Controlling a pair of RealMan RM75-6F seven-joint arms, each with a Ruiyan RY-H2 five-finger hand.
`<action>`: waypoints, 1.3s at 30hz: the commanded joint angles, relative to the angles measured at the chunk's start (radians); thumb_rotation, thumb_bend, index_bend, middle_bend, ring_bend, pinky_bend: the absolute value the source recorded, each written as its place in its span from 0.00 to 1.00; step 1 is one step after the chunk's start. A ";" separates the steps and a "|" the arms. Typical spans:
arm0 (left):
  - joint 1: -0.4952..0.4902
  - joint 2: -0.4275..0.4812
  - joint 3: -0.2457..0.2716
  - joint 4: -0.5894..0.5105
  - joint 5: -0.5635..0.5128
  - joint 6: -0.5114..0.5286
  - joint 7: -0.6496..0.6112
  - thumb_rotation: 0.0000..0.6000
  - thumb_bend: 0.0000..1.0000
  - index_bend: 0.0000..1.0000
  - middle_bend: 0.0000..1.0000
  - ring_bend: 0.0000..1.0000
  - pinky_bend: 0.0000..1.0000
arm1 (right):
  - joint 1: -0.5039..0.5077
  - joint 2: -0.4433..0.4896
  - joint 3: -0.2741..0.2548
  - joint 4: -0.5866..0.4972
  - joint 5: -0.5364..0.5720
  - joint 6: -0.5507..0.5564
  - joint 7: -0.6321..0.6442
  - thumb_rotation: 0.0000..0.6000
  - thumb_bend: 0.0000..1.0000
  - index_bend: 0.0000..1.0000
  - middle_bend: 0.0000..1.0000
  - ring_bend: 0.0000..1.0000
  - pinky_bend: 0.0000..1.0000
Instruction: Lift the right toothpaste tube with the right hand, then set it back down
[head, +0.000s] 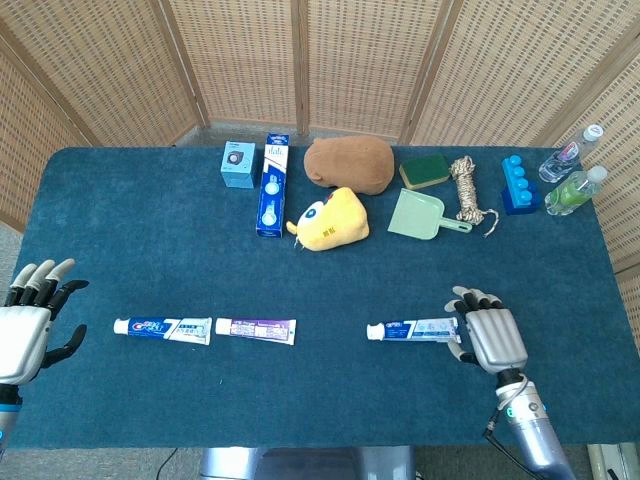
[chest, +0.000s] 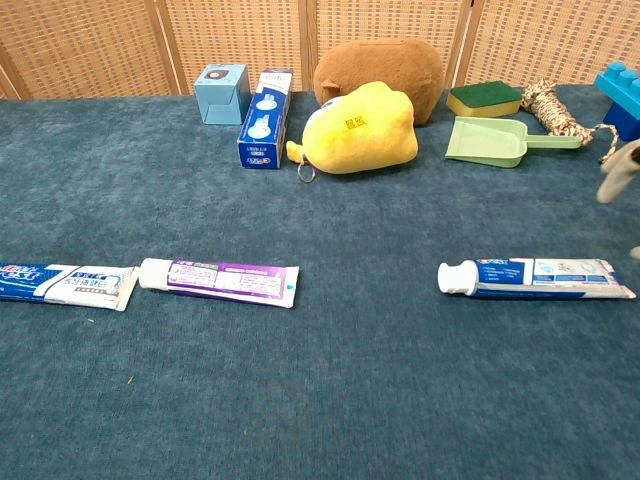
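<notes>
The right toothpaste tube (head: 414, 330) (chest: 535, 278) lies flat on the blue cloth, white cap pointing left. My right hand (head: 486, 336) hovers just right of the tube's flat end, fingers spread and empty; in the chest view only a fingertip (chest: 620, 170) shows at the right edge. A purple tube (head: 256, 329) (chest: 219, 279) and a blue tube (head: 163, 328) (chest: 65, 284) lie in the same row further left. My left hand (head: 28, 320) is open at the table's left edge, apart from everything.
Along the back stand a light-blue box (head: 238, 164), a toothpaste carton (head: 271, 184), a brown plush (head: 349, 163), a yellow plush (head: 331, 219), a green sponge (head: 424, 170), a green scoop (head: 421, 214), a rope bundle (head: 467, 189), blue blocks (head: 519, 184) and two bottles (head: 574, 175).
</notes>
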 joint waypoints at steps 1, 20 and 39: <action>-0.005 -0.005 0.001 0.004 -0.008 -0.007 -0.001 1.00 0.32 0.22 0.10 0.05 0.04 | 0.018 -0.023 -0.006 0.016 0.017 -0.021 -0.022 0.93 0.28 0.32 0.19 0.17 0.24; -0.008 -0.013 0.011 0.027 -0.019 -0.008 -0.021 1.00 0.32 0.21 0.09 0.05 0.04 | 0.099 -0.135 -0.013 0.130 0.095 -0.092 -0.108 0.88 0.28 0.31 0.16 0.14 0.22; 0.005 -0.004 0.020 0.022 -0.008 0.019 -0.029 1.00 0.32 0.20 0.08 0.05 0.04 | 0.114 -0.161 -0.050 0.230 0.069 -0.104 -0.056 0.88 0.29 0.33 0.16 0.13 0.22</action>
